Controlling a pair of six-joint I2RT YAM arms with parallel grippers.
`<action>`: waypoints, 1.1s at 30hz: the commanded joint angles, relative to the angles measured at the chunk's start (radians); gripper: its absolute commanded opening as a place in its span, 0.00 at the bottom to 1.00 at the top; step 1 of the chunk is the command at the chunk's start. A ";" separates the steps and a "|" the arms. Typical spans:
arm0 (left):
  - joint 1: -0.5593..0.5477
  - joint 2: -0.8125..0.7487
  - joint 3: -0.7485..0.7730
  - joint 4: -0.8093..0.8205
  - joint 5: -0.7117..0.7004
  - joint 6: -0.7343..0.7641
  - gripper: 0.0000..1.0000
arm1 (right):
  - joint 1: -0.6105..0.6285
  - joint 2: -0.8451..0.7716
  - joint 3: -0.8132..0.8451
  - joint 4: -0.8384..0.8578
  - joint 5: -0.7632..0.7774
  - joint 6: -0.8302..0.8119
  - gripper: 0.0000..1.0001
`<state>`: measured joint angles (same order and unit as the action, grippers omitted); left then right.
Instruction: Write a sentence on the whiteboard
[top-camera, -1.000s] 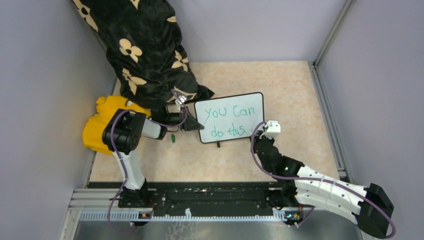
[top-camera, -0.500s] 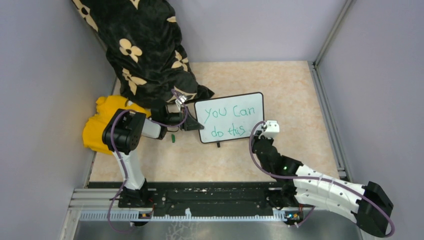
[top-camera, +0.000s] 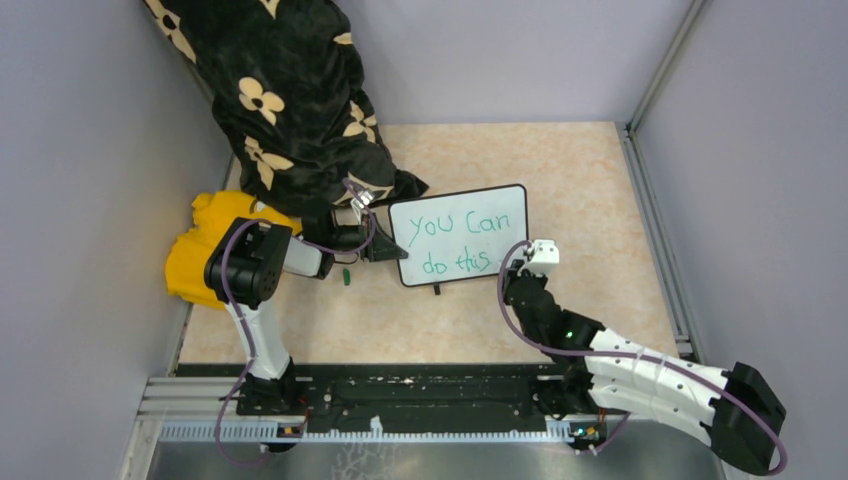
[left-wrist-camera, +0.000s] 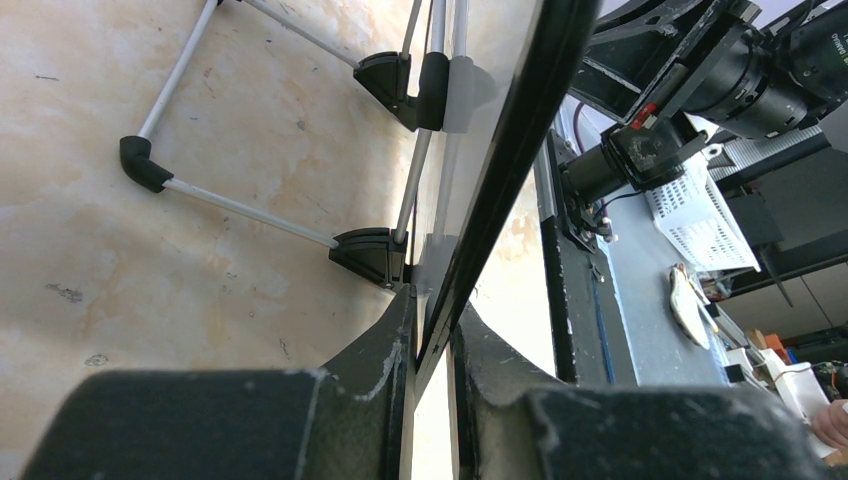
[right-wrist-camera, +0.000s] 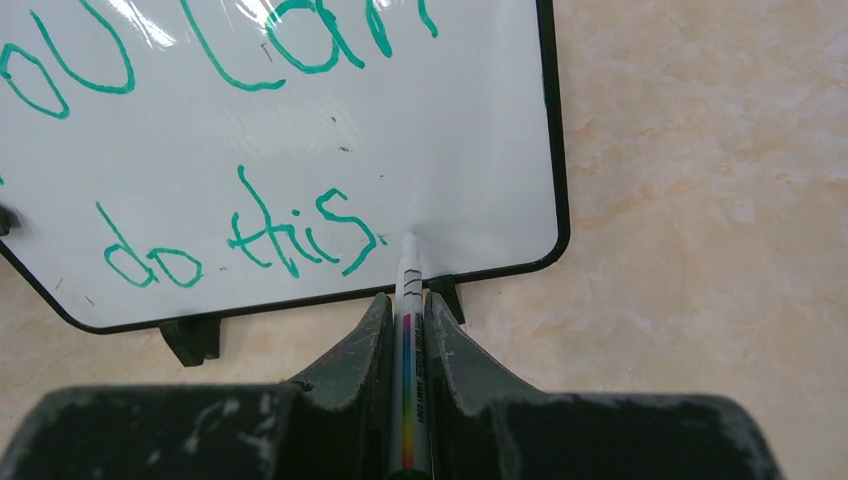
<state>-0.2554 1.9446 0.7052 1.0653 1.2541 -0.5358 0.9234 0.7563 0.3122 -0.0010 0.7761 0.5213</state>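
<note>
The whiteboard stands tilted on the tan table, with its black frame and little black feet. The sentence is green lettering in two lines, "you can" over "do this", also seen in the right wrist view. My left gripper is shut on the board's left edge, one finger on each face. My right gripper is shut on a white marker with a rainbow stripe. The marker tip points at the board's lower right, just past the "s".
A black floral cloth hangs in from the back left. A yellow cloth lies at the left wall. A small green cap lies near the left gripper. Grey walls enclose the table.
My right arm has barely moved. The board, the lettering and the left gripper have not moved.
</note>
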 joint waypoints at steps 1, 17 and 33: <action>-0.007 0.018 -0.001 -0.101 -0.026 0.020 0.19 | -0.015 0.005 0.009 0.048 -0.006 0.013 0.00; -0.007 0.019 0.002 -0.108 -0.025 0.020 0.19 | -0.030 0.024 -0.007 0.053 -0.019 0.022 0.00; -0.007 0.020 0.002 -0.108 -0.025 0.019 0.20 | -0.047 0.032 -0.014 0.041 -0.022 0.027 0.00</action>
<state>-0.2554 1.9446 0.7097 1.0523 1.2583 -0.5293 0.8978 0.7811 0.3058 0.0151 0.7506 0.5369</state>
